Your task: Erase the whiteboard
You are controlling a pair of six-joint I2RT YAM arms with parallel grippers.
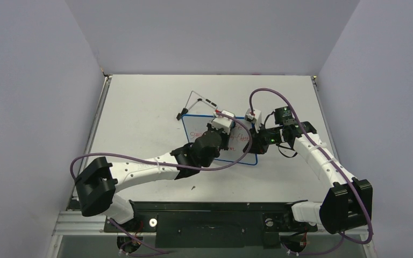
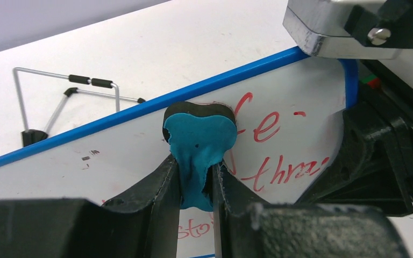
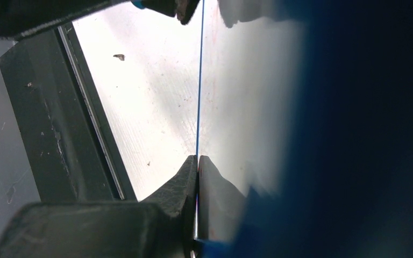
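Your left gripper had its fingers pinched on a teal eraser. The eraser's black face lay against the whiteboard just ahead of the fingertips, with red writing to their right. Beyond the board's far blue rim, its wire stand lay on the table. Your right gripper had its fingers clamped on the board's thin edge, which ran straight ahead between them.

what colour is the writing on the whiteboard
Red handwriting on the whiteboard; shows best in the left wrist view.
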